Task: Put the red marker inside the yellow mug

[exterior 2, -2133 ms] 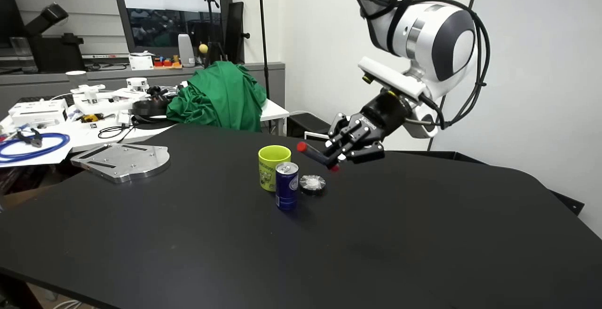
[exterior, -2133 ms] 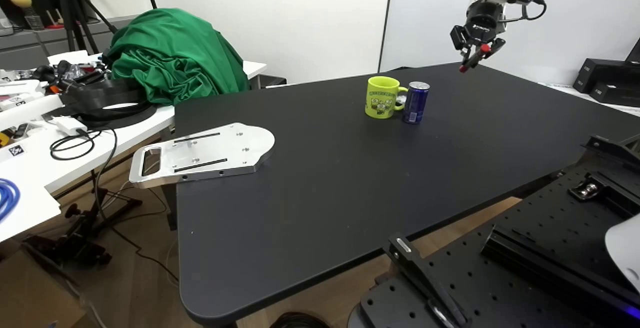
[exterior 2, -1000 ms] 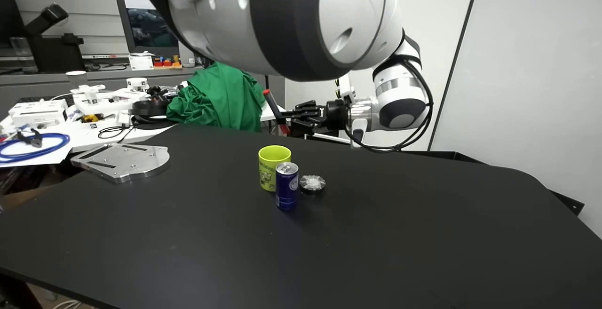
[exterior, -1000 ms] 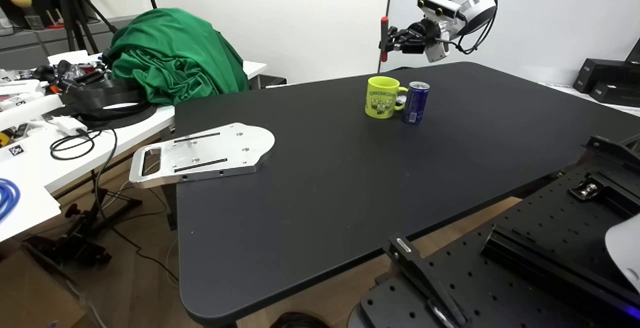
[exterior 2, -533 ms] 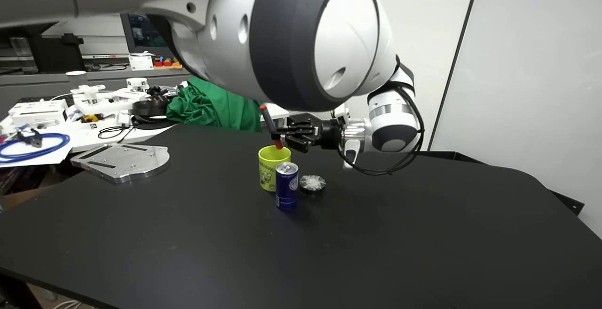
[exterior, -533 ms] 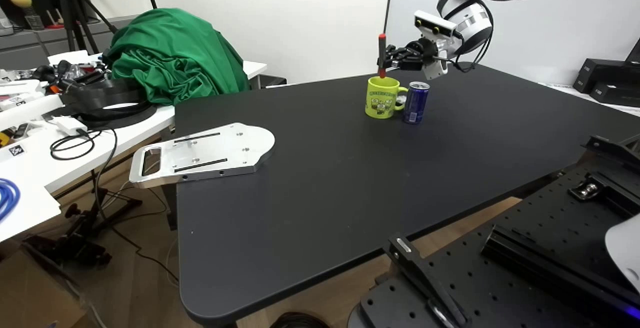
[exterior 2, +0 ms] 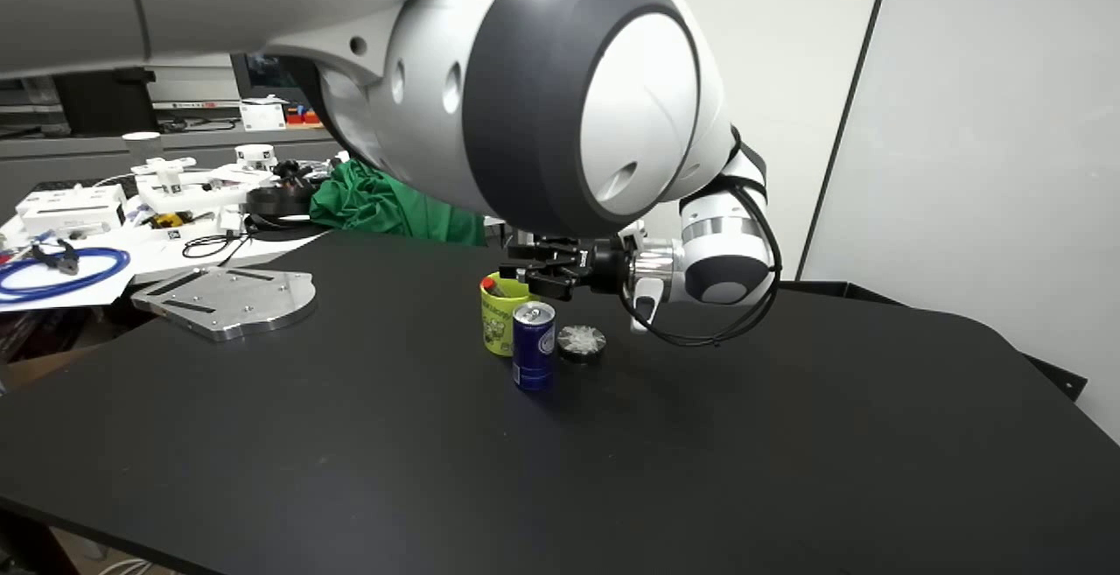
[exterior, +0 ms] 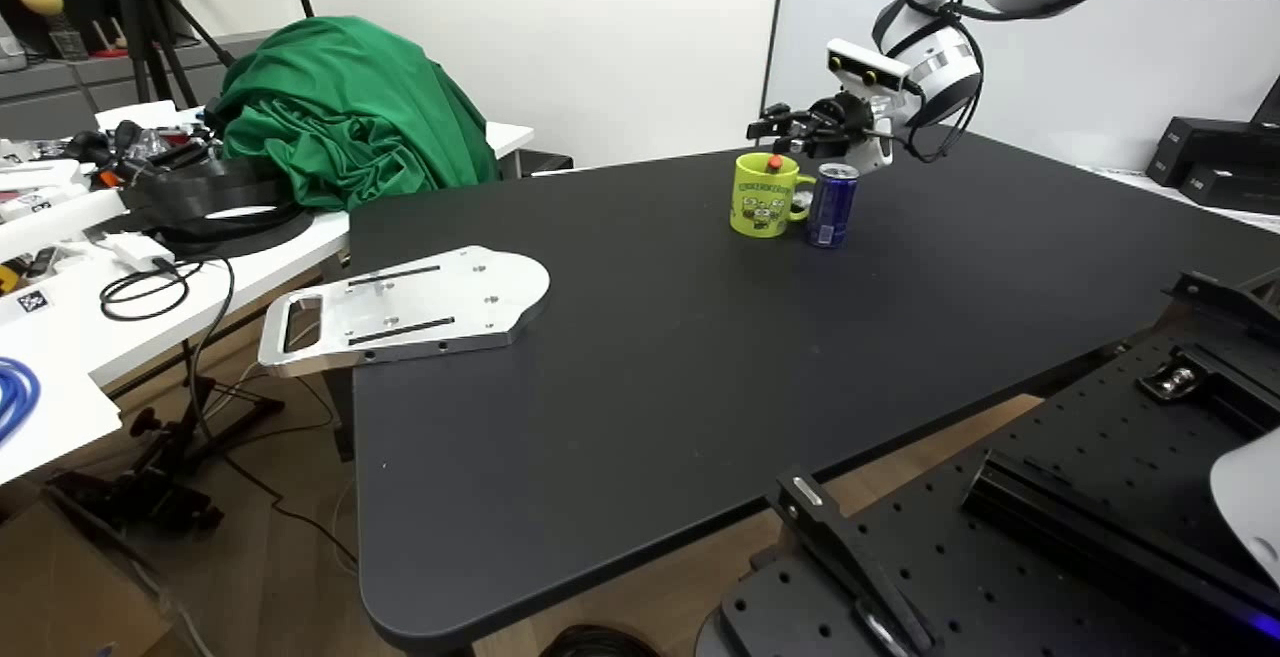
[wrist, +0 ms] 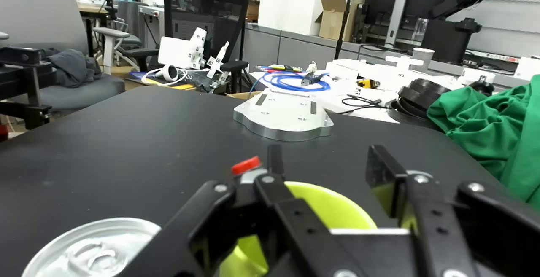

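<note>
Red marker (exterior 2: 492,287): out of your grip now, tilted inside the yellow mug (exterior: 763,205)
Robotiq gripper (wrist: 324,164): released, jaws spread above the mug
Blue drink can (exterior: 832,207): unmoved, just right

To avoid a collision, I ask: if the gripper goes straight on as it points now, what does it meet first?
The way looks free: the gripper points roughly level over the yellow mug, towards the metal plate, probably passing above it. Clearance from the red marker and the mug is unclear.
</note>
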